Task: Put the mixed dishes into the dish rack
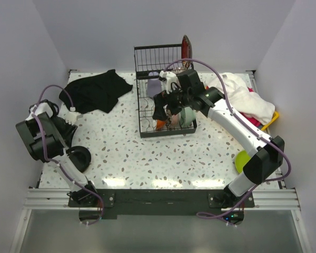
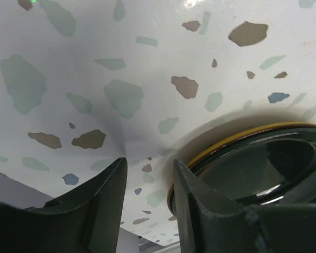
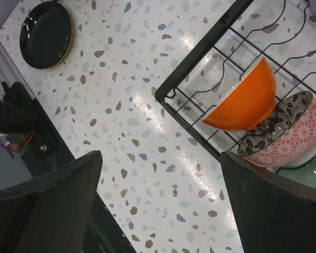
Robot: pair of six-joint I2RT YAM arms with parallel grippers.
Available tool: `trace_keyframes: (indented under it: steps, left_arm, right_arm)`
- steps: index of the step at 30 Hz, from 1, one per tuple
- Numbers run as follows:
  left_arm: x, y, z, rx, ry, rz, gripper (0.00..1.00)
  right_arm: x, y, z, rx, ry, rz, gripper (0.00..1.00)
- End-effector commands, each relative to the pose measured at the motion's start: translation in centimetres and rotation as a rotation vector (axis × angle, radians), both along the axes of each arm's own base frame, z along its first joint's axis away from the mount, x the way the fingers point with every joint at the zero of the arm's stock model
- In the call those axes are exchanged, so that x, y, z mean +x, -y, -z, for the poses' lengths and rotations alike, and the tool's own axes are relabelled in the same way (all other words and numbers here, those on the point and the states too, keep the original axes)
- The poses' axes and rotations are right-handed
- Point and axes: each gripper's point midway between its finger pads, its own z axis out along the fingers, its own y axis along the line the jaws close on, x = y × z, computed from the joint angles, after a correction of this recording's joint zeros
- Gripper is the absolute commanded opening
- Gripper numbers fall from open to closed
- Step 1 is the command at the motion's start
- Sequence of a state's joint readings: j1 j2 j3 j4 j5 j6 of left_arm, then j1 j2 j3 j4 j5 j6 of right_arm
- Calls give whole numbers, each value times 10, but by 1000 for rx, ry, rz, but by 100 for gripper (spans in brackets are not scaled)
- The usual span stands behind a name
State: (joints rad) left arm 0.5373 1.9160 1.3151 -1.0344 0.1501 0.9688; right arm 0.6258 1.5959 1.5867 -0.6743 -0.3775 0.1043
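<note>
The left hand (image 2: 150,164) hangs low over the speckled terrazzo surface (image 2: 95,63), its 2 fingers parted beside the glossy black, yellow-rimmed plate (image 2: 253,158). Whether the rim reaches between them is hard to tell. The right hand (image 3: 160,158) is spread wide and empty at the edge of the black wire dish rack (image 3: 197,50). In the rack stand 1 orange bowl (image 3: 242,100), 1 red floral bowl (image 3: 287,137) and a pale green bowl (image 3: 313,171) that is cut off by the frame. The right arm half hides the lime green plate (image 1: 242,158).

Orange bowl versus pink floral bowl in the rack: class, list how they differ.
The orange bowl is plain outside; the pink floral bowl is patterned inside and out. The orange bowl sits nearer the corner of the dish rack; the pink floral bowl sits farther in. Both stand tilted on edge.
</note>
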Motion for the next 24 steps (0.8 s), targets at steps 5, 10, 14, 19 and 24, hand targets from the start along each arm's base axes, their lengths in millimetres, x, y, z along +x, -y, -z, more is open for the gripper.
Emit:
trace_keyframes:
  steps: [5, 10, 14, 19, 24]
  left_arm:
    - [-1, 3, -43, -16, 37, 73, 45]
    - [-11, 16, -69, -69, 39, 134, 48]
    - [-38, 22, -49, -90, -61, 171, 50]
    - [-37, 30, -33, -133, -66, 173, 52]
    - [-27, 36, -14, -143, -89, 172, 52]
  right_arm:
    - [-7, -9, -17, 34, 38, -39, 99]
    - [-14, -6, -11, 35, 24, -43, 99]
    - [-17, -7, -9, 47, 15, -49, 99]
    - [-16, -7, -9, 45, 23, -54, 99]
    - [-14, -10, -11, 51, 26, -59, 99]
